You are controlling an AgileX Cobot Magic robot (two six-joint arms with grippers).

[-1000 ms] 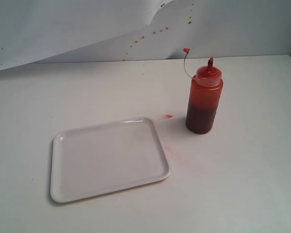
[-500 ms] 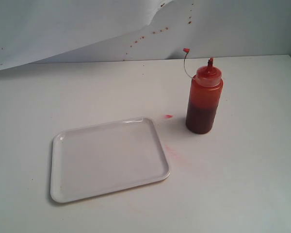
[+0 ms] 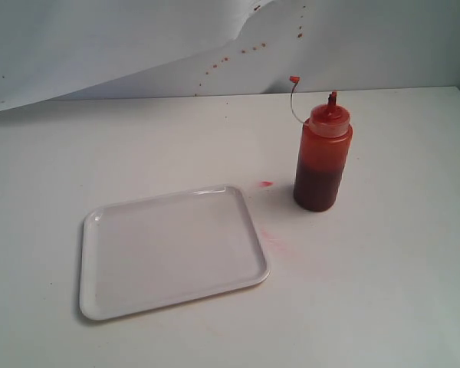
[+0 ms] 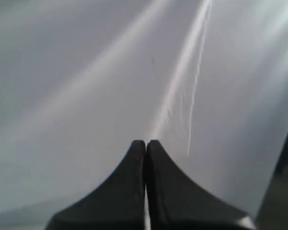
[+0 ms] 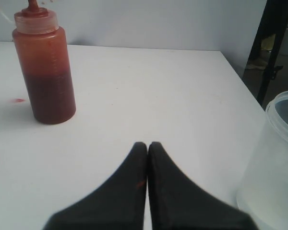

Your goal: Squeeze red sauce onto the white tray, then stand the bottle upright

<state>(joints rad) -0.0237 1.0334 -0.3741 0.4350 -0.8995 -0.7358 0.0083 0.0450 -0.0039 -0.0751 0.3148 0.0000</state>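
The right claw (image 5: 147, 145) is clenched on nothing, its two dark fingers pressed tip to tip. It sits low over the desk (image 3: 383, 291) and points towards the far wall. A clear plastic tub (image 5: 273, 163) stands just beside it, near the desk's side edge, where the surface drops away. Bare desk lies between this claw and the bottle (image 5: 45, 72), which stands ahead and off to one side.

The left claw (image 4: 145, 143) is also clenched and empty. It faces a creased white sheet (image 4: 86, 72); how close it is to the sheet cannot be told.

In the exterior view, the white tray (image 3: 169, 249) lies nearest, flat and turned slightly askew, its surface plain white. Open desk surrounds it on every side. Just past its right rim is a faint pink smear (image 3: 274, 241), and further back a small blob of red sauce (image 3: 266, 184) lies on the desk. The bottle (image 3: 323, 157) stands upright beside that blob, apart from the tray. It is about half full of dark sauce, with its cap (image 3: 294, 79) dangling on a strap. Behind it, red specks (image 3: 230, 57) dot the wall.
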